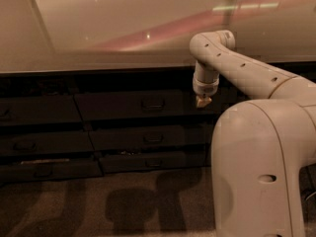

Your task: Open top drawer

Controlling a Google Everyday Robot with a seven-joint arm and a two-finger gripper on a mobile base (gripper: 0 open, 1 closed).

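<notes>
The top drawer (pixel 133 104) is a wide dark grey front just under the counter, with a small loop pull (pixel 153 104) at its middle. It looks closed, flush with the fronts beside it. My gripper (pixel 202 102) hangs from the white arm, pointing down, in front of the drawer's right part, to the right of the pull and at about its height. It holds nothing that I can see.
Two shorter drawers (pixel 148 138) with similar pulls lie below the top one, and another column of drawers (pixel 37 110) stands to the left. A pale shiny counter (pixel 123 33) spans above. My white base (pixel 261 167) fills the lower right. Brown floor lies in front.
</notes>
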